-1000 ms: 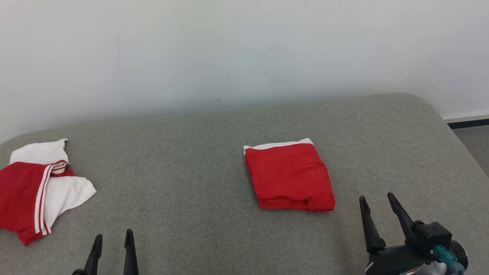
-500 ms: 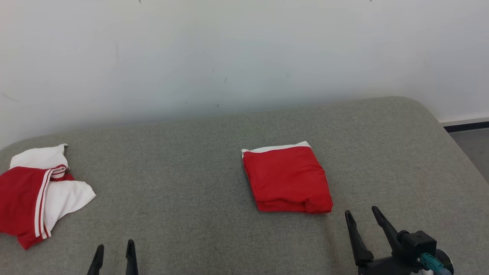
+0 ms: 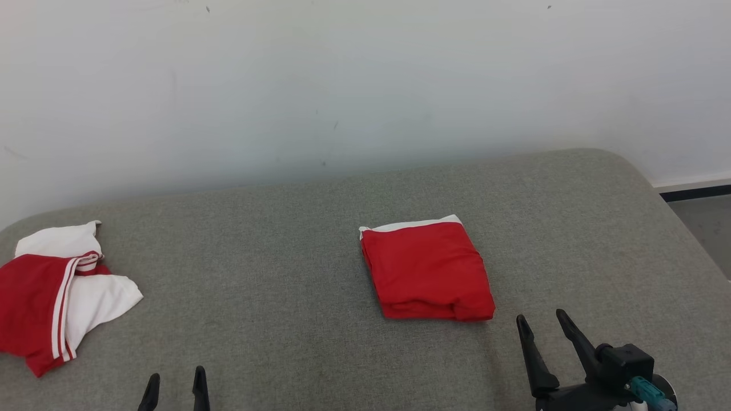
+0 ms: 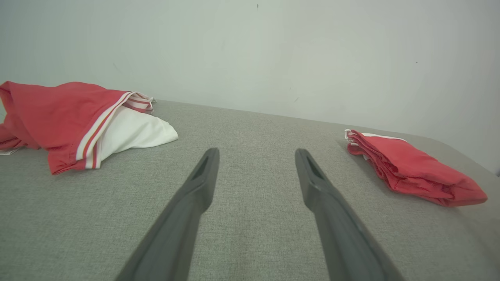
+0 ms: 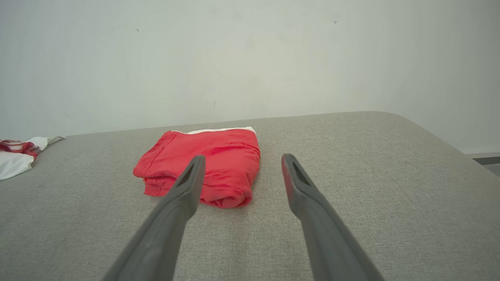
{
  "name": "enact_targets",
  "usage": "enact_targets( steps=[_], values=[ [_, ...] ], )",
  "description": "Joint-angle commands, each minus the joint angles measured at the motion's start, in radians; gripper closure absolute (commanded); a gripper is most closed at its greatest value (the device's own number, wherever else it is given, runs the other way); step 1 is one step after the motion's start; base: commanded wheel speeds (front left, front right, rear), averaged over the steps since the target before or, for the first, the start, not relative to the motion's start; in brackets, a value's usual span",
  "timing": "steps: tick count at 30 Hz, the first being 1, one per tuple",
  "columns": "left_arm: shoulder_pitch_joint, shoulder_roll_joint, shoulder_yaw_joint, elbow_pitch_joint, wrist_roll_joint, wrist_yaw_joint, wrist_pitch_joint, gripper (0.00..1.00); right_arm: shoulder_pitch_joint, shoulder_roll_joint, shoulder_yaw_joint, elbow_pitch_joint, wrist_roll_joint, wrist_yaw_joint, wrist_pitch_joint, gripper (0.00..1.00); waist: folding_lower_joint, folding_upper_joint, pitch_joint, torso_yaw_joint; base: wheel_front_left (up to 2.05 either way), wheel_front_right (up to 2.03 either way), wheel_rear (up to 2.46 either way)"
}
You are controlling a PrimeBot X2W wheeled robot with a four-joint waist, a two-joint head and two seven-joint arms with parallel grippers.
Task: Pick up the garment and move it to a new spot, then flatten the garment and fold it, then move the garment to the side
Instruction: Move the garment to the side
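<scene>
Now the folded garment (image 3: 427,268) lies midway across the mattress (image 3: 274,274), with our left gripper (image 3: 176,374) and right gripper (image 3: 540,315) spread wide on either side of it, nearer to us. We should pinch every layer at the thick fold.

The left tool (image 3: 176,379) is cut by the head view's bottom edge, leaving only its fingertips. The crumpled red-and-white garment (image 3: 51,291) runs off the left edge. One finger of the right tool (image 5: 243,158) hides part of the folded red garment (image 5: 211,156).
</scene>
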Motion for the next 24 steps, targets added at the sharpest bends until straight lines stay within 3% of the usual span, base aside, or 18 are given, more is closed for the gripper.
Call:
enact_targets(
  steps=[1,13,24],
  values=[
    [0.009,0.001,-0.003,-0.006,0.001,0.005,-0.001,0.00,0.003,-0.003,0.002,0.001,0.012,-0.003,0.006,0.00,0.0000,0.0000,0.000,0.000,0.00,0.00,0.00],
    [0.006,0.001,-0.024,-0.019,0.001,0.014,-0.001,0.00,-0.022,-0.010,0.005,0.013,0.037,-0.003,0.056,0.00,0.0000,0.0000,0.019,0.010,0.00,0.00,0.00],
    [-0.028,0.001,-0.060,-0.030,0.013,0.006,-0.001,0.00,-0.240,-0.076,0.003,0.079,0.099,-0.003,0.263,0.00,0.0000,0.0000,0.077,0.068,0.00,0.00,0.00]
  ],
)
